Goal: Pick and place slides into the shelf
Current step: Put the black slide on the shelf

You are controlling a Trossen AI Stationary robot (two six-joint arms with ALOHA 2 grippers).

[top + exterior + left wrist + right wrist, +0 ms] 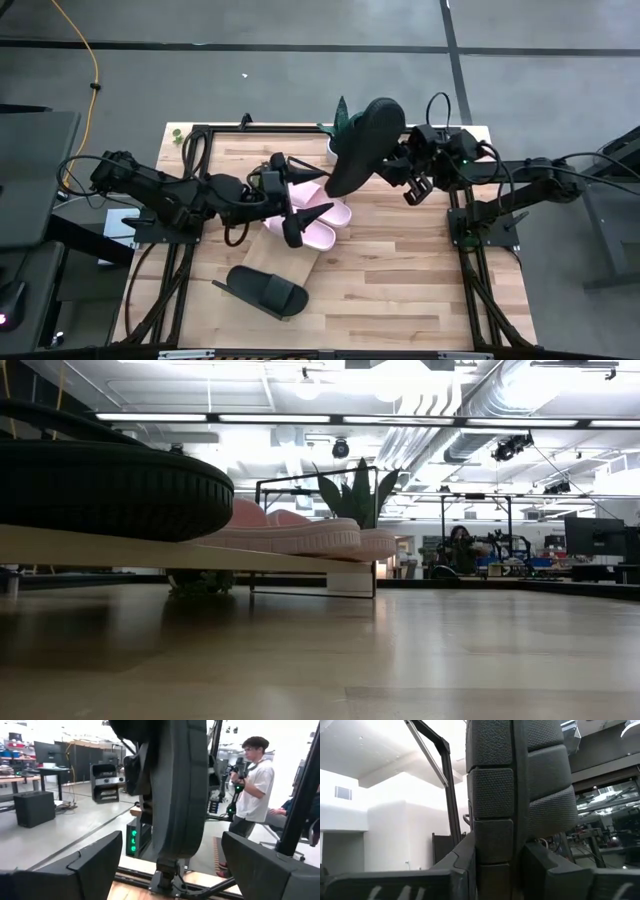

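We see one black slide (365, 142) lifted above the far middle of the surface (400, 270), held up on edge by the right tool (398, 165), whose fingers are pinched on one side of it; in the right wrist view its textured sole (520, 785) fills the frame between the fingers. The two pink slides (315, 215) lie side by side on the shelf (305, 268), a pale board running across the middle of the surface. The other black slide (265, 290) rests on the near left end of that board. In the low view this black slide (105, 490) looms at the left on the shelf (150, 550), with the pink slides (300, 532) farther along. The left tool (308, 200) hangs over the pink pair with its fingers spread wide and nothing between them. A small potted plant (340, 125) stands at the far edge, just beside the lifted slide. A person (252, 785) stands in the room beyond.
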